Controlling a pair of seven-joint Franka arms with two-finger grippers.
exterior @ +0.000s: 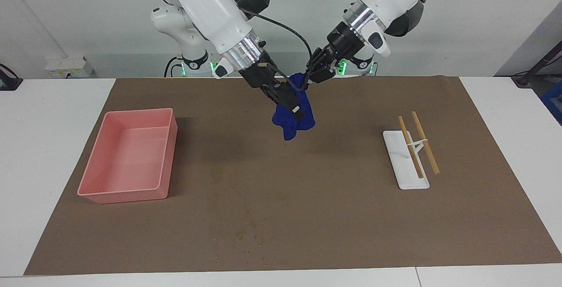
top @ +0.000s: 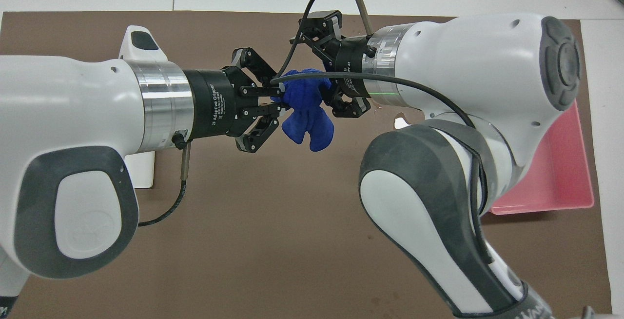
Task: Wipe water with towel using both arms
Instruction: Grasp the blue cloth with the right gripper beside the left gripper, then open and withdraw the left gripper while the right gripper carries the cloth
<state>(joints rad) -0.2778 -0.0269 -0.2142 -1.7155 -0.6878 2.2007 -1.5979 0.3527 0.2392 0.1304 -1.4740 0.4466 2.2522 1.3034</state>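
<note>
The blue towel (exterior: 304, 122) hangs in the air over the middle of the brown mat, at the robots' end, bunched between both grippers. My right gripper (exterior: 290, 102) is open around the part of the towel toward the right arm's end. My left gripper (exterior: 312, 76) is shut on the towel's top corner. In the overhead view the towel (top: 309, 124) sits between the left gripper (top: 277, 100) and the right gripper (top: 330, 87), whose tips nearly meet. A small shiny patch (top: 399, 122) shows on the mat beside the right arm.
A pink tray (exterior: 127, 112) stands on the mat toward the right arm's end and also shows in the overhead view (top: 560, 163). A white rack with two wooden sticks (exterior: 406, 164) stands toward the left arm's end. The brown mat (exterior: 281, 217) covers the table.
</note>
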